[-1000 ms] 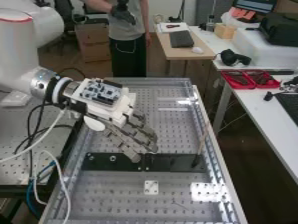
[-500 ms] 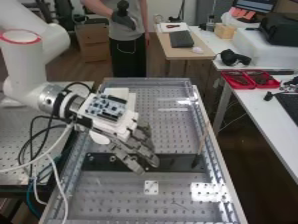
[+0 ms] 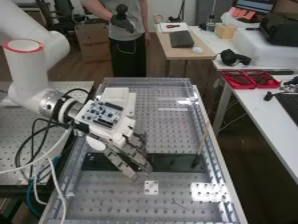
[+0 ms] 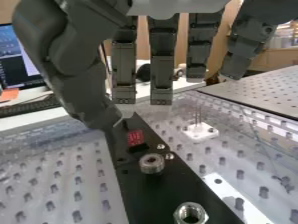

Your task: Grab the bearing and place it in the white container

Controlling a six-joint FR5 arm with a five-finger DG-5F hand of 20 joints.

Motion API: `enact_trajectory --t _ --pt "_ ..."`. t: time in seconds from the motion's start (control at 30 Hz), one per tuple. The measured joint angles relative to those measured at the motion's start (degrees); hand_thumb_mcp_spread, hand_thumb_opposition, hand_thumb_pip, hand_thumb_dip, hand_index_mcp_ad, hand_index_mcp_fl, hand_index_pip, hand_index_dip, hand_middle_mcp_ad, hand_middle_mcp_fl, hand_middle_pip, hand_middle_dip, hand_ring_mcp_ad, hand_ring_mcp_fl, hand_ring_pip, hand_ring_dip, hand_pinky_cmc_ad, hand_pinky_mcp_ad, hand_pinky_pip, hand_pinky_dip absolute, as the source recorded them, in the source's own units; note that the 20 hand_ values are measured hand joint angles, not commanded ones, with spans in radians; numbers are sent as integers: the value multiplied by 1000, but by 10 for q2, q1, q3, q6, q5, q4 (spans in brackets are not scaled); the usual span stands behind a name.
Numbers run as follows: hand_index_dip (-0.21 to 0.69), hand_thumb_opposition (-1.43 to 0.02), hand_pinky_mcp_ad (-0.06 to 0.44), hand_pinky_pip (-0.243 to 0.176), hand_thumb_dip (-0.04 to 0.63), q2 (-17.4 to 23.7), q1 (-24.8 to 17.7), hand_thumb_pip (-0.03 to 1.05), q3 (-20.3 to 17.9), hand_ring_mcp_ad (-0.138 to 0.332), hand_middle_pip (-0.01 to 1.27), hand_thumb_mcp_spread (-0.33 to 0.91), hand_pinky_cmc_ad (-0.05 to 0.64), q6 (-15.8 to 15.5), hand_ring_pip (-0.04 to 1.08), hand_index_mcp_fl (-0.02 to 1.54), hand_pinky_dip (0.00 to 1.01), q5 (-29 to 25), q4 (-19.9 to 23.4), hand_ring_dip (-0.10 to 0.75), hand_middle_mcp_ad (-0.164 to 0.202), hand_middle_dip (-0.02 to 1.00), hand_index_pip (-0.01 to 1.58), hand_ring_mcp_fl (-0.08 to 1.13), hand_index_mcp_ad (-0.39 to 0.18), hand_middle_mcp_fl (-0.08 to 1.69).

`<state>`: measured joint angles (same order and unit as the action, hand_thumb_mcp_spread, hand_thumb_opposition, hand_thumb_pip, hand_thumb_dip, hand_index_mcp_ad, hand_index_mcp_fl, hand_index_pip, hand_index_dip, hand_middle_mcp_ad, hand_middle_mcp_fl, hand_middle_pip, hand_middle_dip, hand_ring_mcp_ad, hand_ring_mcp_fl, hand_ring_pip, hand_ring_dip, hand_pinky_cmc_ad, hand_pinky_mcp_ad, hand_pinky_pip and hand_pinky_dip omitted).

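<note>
The bearing (image 4: 151, 163) sits on a long black plate (image 3: 174, 162) that crosses the perforated bench (image 3: 156, 212) from its left edge nearly to its right, in the near half; it is toward the plate's left part. A hex nut (image 4: 191, 214) lies on the same plate, near the bearing and closer to the bench's left edge, and a pair of small screws (image 4: 161, 146) is just beside the bearing. A little further along is a small red thing (image 4: 136, 137) on the plate, by the thumb (image 4: 100, 112). The hand (image 3: 118, 152) hangs over the left half of the plate, fingers and thumb straightened out with nothing in their grasp, the bearing apart from them. Toward the right edge, a thin brown stick (image 3: 203, 140) leans upright at the plate's end, and a small white plate (image 3: 151, 187) with holes lies between the black plate and the near edge. Beyond the hand, toward the far left corner, is a white box-like thing (image 3: 116, 93); whether it's the container, I can't tell. Cables (image 3: 25, 142) loop beside the bench's left edge, and past its right edge, red trays (image 3: 241, 86) stand on a white table (image 3: 263, 112).
</note>
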<state>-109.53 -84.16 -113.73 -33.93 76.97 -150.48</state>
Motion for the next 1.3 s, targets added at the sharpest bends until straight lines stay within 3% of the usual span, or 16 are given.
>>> enact_trajectory --t 0.37,0.93,1.3 --pt "79 -822 311 -120 328 -4 -16 801 -17 129 901 403 412 0 436 59 358 -29 27 393 75 592 1316 -9 -119 265" --pt "56 -822 312 -124 328 -15 -22 801 -23 129 867 417 412 -8 463 101 342 -52 40 393 75 600 1309 -10 -115 260" --pt "56 -822 293 -124 328 -25 -29 801 -32 129 862 414 414 -23 464 124 342 -78 74 393 75 600 1316 -7 -115 232"
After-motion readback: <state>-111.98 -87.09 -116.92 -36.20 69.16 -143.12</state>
